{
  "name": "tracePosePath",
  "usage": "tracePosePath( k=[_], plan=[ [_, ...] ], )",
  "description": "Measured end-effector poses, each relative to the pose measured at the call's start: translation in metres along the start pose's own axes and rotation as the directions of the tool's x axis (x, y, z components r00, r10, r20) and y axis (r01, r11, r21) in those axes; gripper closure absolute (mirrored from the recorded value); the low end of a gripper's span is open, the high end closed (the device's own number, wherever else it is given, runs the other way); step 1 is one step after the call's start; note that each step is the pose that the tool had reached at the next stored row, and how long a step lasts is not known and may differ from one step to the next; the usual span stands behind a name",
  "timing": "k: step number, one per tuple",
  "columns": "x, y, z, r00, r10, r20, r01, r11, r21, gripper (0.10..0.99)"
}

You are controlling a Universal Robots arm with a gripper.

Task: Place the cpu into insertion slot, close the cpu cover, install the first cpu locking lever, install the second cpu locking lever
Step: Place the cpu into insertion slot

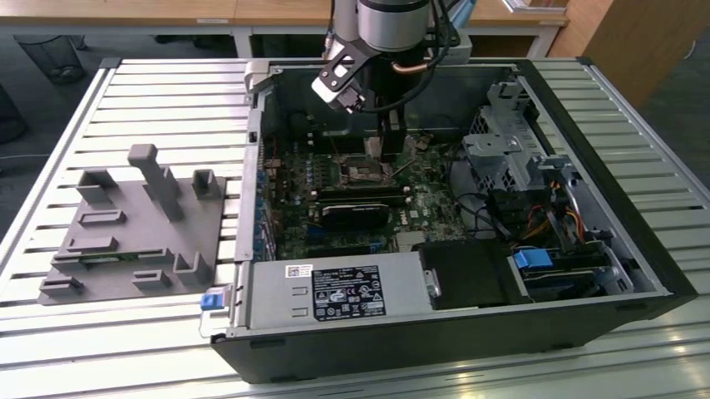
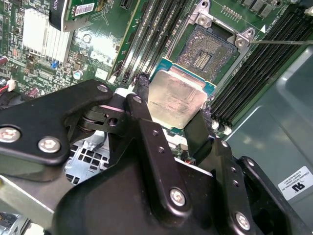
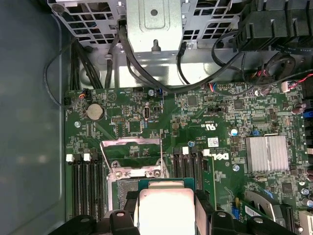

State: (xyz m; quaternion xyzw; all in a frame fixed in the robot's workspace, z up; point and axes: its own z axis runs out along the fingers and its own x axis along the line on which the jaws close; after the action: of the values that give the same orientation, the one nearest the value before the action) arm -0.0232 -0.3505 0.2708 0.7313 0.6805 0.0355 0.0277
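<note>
My gripper (image 2: 172,104) is shut on the cpu (image 2: 176,98), a square chip with a pale metal top, its black fingers (image 2: 198,131) pressing two opposite edges. The cpu hangs tilted just above the green board, beside the insertion slot (image 2: 208,54), whose dark contact field lies bare. In the first wrist view the cpu (image 3: 166,210) sits low between the fingers and the silvery cpu cover (image 3: 131,143) stands swung open past the slot. A thin wire lever (image 2: 281,41) sticks out beside the slot. In the exterior view the gripper (image 1: 383,158) reaches down into the open computer case over the slot (image 1: 367,172).
Black memory slots (image 2: 146,39) flank the socket on both sides. A black card (image 1: 355,208) and the power supply (image 1: 332,291) lie nearer the case front, with a drive cage (image 1: 510,150) and cables at the exterior view's right. A grey fixture (image 1: 133,224) stands outside the case at the exterior view's left.
</note>
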Motion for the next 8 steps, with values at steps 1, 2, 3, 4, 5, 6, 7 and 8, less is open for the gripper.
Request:
tracePosePath(
  k=[1,2,3,4,5,6,7,8],
  plan=[
    [0.0,0.0,0.0002,1.0,0.0,0.0,0.0,1.0,0.0,0.541],
    [0.0,0.0,0.0004,1.0,0.0,0.0,0.0,1.0,0.0,0.541],
    [0.0,-0.0001,0.0006,1.0,0.0,0.0,0.0,1.0,0.0,0.541],
    [0.0,-0.0001,0.0008,1.0,0.0,0.0,0.0,1.0,0.0,0.541],
    [0.0,-0.0001,0.001,1.0,0.0,0.0,0.0,1.0,0.0,0.541],
    [0.0,-0.0001,0.0012,1.0,0.0,0.0,0.0,1.0,0.0,0.541],
    [0.0,-0.0001,0.0015,1.0,0.0,0.0,0.0,1.0,0.0,0.541],
    [0.0,-0.0002,0.0017,1.0,0.0,0.0,0.0,1.0,0.0,0.541]
  ],
)
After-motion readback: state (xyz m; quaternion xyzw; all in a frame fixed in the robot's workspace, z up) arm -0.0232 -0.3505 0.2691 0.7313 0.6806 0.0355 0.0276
